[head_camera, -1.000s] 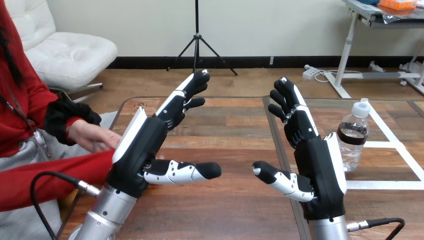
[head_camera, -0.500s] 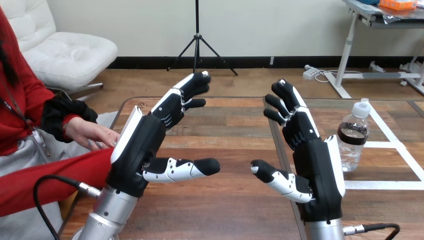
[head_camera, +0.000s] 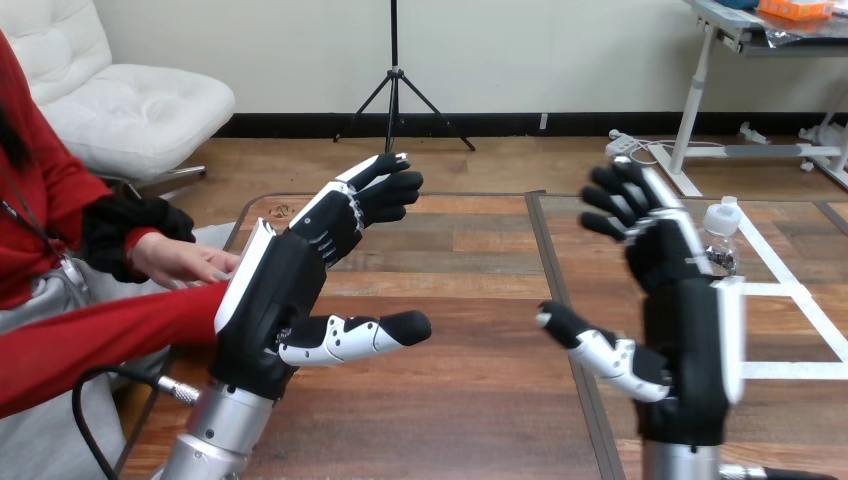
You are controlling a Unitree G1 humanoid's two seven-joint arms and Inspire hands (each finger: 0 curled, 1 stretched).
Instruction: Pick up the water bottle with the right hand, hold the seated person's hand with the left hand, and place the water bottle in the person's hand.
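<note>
Water bottle (head_camera: 722, 228) upright, cap up, behind right robot hand (head_camera: 685, 320), fingers apart, left robot hand (head_camera: 275, 300) likewise

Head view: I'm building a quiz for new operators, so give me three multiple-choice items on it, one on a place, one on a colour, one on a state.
1. Where is the water bottle?
A) in the person's hand
B) beyond the right hand, partly hidden by it
C) in the left hand

2. What colour is the bottle's cap?
A) red
B) blue
C) white

3. How is the right hand?
A) open, holding nothing
B) shut on the bottle
C) curled round the person's hand

Answers:
1 B: just its top shows past the right hand's fingers, over the right part of the table. The left hand and the person's hand hold nothing.
2 C: the cap looks white.
3 A: its fingers are spread with nothing between them, and the person's hand is far off at the table's left edge.
</note>
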